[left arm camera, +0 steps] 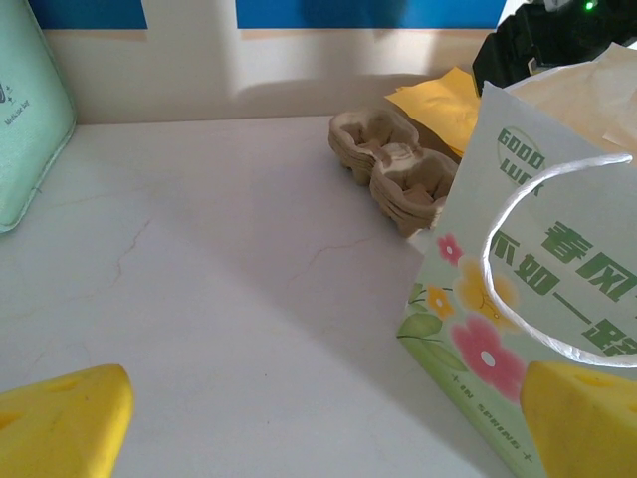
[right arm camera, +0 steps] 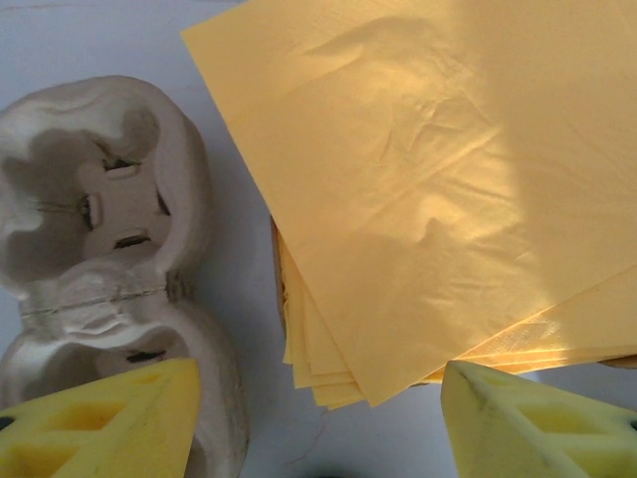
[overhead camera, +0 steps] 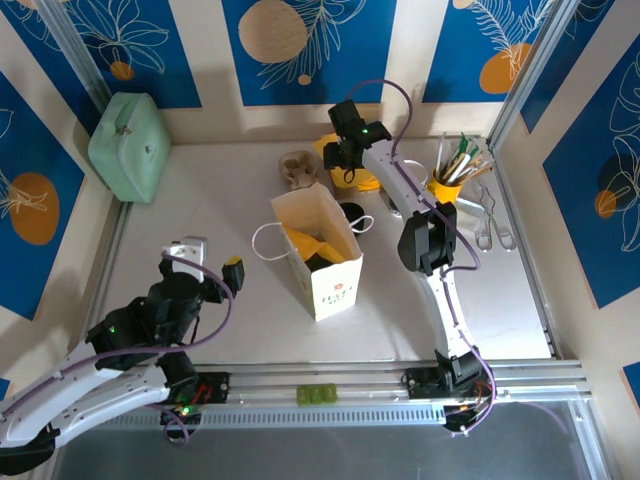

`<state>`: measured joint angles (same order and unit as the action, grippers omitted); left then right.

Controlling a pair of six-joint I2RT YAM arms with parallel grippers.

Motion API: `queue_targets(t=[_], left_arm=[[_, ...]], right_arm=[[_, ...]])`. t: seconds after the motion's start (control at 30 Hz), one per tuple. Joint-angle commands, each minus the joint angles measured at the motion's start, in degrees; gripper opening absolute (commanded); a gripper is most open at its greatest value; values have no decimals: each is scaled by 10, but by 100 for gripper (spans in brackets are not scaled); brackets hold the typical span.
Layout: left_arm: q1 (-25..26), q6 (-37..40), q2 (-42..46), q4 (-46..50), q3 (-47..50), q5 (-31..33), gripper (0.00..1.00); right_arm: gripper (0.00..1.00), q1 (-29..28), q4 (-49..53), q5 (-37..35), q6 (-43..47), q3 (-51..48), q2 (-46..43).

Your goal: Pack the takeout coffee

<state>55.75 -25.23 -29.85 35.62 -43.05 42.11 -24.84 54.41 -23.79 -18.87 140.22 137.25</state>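
An open flowered paper bag [overhead camera: 322,255] stands mid-table with yellow paper and a dark thing [overhead camera: 318,262] inside. A round black top [overhead camera: 350,212] sits just behind the bag. I cannot tell which of these two is the takeout coffee. My right gripper [overhead camera: 345,160] hangs open over a stack of yellow napkins [right arm camera: 418,179], with nothing between its fingers [right arm camera: 109,418]. A pulp cup carrier [right arm camera: 90,249] lies to the left of the napkins. My left gripper [overhead camera: 212,268] is open and empty, high over the table [left arm camera: 199,299] left of the bag [left arm camera: 537,289].
A mint-green case [overhead camera: 130,145] sits at the back left. A yellow cup of straws and sticks [overhead camera: 450,180] and metal tongs [overhead camera: 490,225] are at the back right. The frame rails [overhead camera: 400,375] run along the near edge.
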Motion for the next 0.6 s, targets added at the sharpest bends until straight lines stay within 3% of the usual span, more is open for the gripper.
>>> queue_targets(t=[0.0,0.3,0.57], left_arm=[[2,-3,2,-2,-8,8,99],[3,5,2,-35,2,-23,99],[2,18,4,-38,-1,-29,99]], right_arm=[[66,13,-2,9,-13,29,28],[66,15,-8,-48,-2,72,82],[65,25,-11,-35,0,109,119]])
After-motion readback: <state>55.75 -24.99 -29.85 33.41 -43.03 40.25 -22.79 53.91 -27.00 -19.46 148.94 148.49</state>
